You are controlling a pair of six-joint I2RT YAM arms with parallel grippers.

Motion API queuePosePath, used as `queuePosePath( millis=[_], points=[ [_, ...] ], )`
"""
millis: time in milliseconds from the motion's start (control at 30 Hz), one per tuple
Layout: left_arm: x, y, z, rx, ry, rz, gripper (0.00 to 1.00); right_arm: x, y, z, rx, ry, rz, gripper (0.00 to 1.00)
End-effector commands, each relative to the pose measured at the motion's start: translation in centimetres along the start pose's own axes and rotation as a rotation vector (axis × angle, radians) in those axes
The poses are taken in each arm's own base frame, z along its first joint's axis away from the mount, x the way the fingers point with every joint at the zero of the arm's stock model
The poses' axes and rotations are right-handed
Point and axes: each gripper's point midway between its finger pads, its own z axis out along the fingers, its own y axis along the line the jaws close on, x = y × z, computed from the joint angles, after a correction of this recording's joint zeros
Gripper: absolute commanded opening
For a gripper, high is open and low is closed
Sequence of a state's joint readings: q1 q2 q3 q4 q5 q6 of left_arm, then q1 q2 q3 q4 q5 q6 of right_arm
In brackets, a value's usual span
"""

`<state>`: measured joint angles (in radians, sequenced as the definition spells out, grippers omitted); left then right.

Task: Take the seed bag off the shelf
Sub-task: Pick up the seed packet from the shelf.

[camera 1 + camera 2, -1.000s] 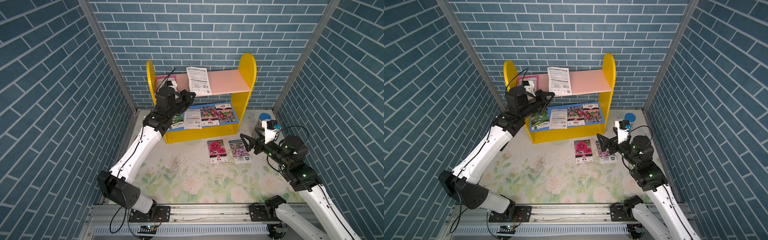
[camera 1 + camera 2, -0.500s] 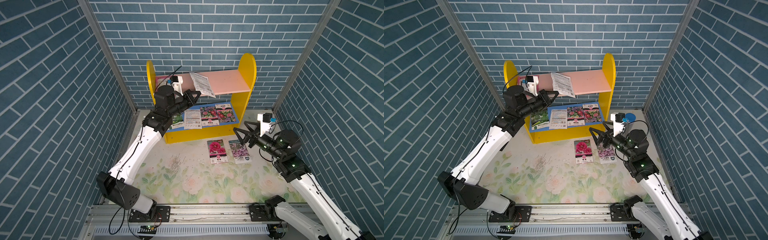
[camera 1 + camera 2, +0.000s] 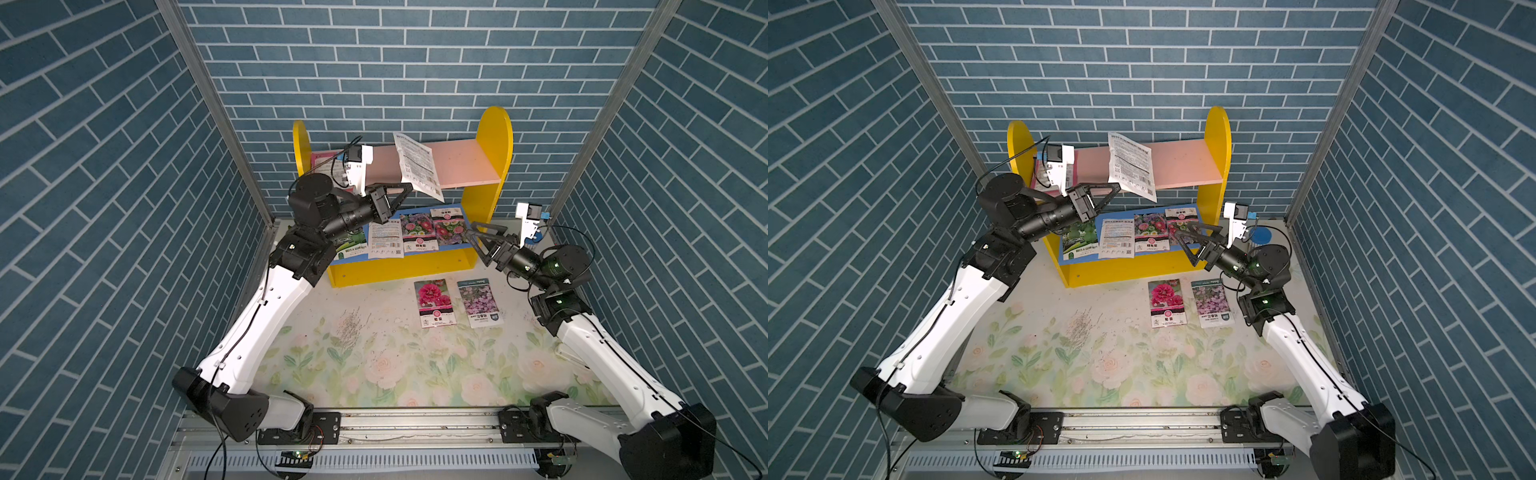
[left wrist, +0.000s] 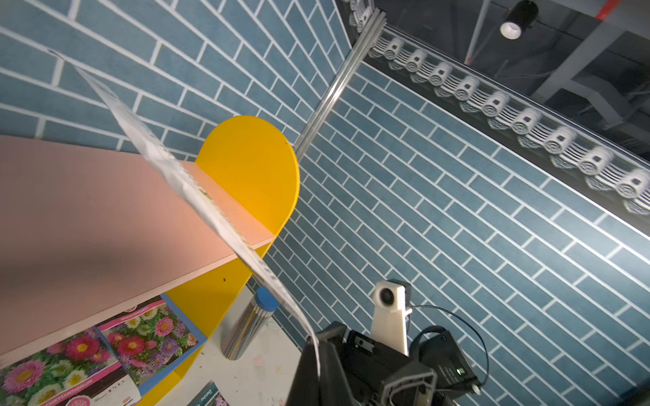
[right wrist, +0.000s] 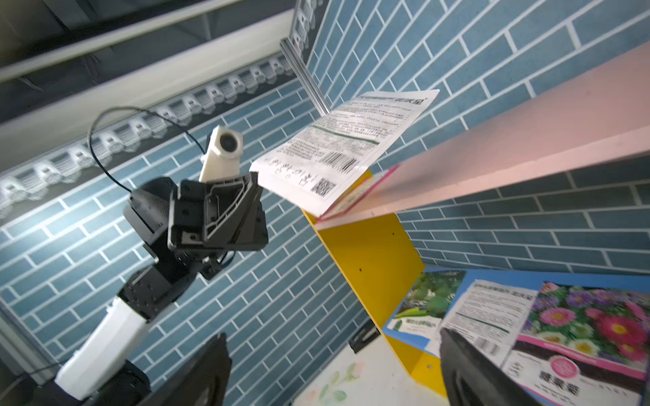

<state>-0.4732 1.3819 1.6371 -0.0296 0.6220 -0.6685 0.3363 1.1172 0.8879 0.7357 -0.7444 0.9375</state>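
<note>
The left pincer (image 3: 408, 188) is clamped on the lower corner of the white seed bag (image 3: 417, 165), printed side up. From the grip the bag rises tilted toward 12 o'clock in both top views, over the front edge of the pink upper board (image 3: 467, 166) of the shelf (image 3: 495, 143). The left wrist view shows the bag (image 4: 197, 197) edge-on, slanting up above that board; whether its far edge touches the board cannot be told. At 9 o'clock on the same board another pink-edged packet (image 3: 321, 160) lies partly hidden behind the left wrist. Below, on the blue lower board (image 3: 464, 246), four packets (image 3: 415, 230) lie side by side. The shelf stands at 12 o'clock on the floral worktop (image 3: 374, 365), against the back wall. The right pincer (image 3: 478, 246) hovers with its jaws spread wide and holding nothing, just off the shelf's 3 o'clock side panel. In front of the shelf, toward 5 o'clock, a red-flower packet (image 3: 434, 301) and a purple-flower packet (image 3: 480, 302) lie flat beside each other on the worktop.
</note>
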Motion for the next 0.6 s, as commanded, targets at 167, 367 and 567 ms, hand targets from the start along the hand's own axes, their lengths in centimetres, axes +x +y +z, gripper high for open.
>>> queuePosePath(
  millis=[167,367,567],
  points=[
    [3.2,-5.1,0.0,0.211,0.109,0.129,0.00,-2.7,5.1,0.5,-0.291,-0.031,0.061,0.94],
    [4.8,-7.0,-0.1,0.253,0.147,0.168,0.00,-3.4,5.9,0.8,-0.343,-0.032,0.073,0.93],
    [6.1,-6.8,-0.5,0.255,0.184,0.164,0.00,-4.2,6.0,0.6,-0.338,-0.045,0.056,0.83]
  ],
)
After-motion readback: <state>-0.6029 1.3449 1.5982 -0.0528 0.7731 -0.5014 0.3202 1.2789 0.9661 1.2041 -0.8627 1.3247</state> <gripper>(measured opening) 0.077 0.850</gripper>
